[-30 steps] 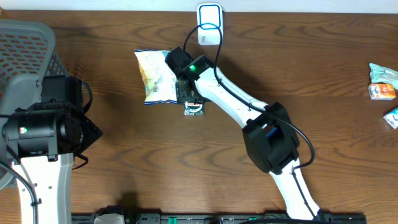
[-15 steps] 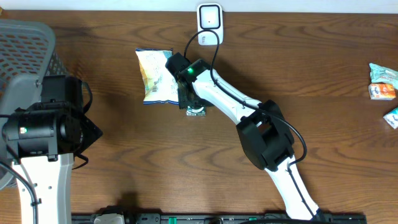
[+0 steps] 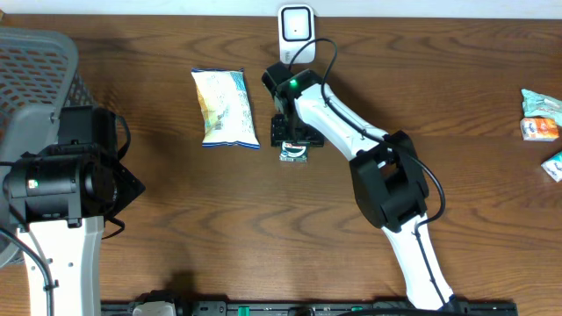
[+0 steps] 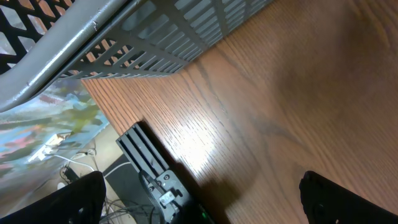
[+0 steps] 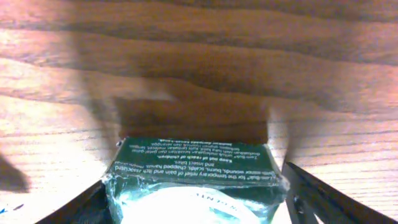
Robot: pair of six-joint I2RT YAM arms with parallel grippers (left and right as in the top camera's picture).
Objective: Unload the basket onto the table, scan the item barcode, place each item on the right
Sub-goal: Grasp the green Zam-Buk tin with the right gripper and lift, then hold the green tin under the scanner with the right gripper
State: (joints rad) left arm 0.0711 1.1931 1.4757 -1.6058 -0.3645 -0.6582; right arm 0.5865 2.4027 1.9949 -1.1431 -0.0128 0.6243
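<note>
The item is a small dark-green packet (image 5: 193, 180) with white print and a white oval logo. My right gripper (image 5: 196, 208) is shut on it, one dark finger on each side. From overhead the packet (image 3: 295, 154) hangs under the right gripper (image 3: 291, 139), a little below the white scanner (image 3: 297, 25) at the table's far edge. No barcode shows on the packet in any view. My left gripper (image 4: 199, 202) is open over the table's left edge, with nothing between its fingers.
A yellow and white chips bag (image 3: 226, 107) lies left of the right gripper. A grey mesh basket (image 3: 35, 61) fills the far left corner and shows close by in the left wrist view (image 4: 155, 37). Small snack packets (image 3: 539, 114) lie at the right edge.
My right arm has swung to the right, away from the chips bag, carrying the green packet with it. The left arm has not moved.
</note>
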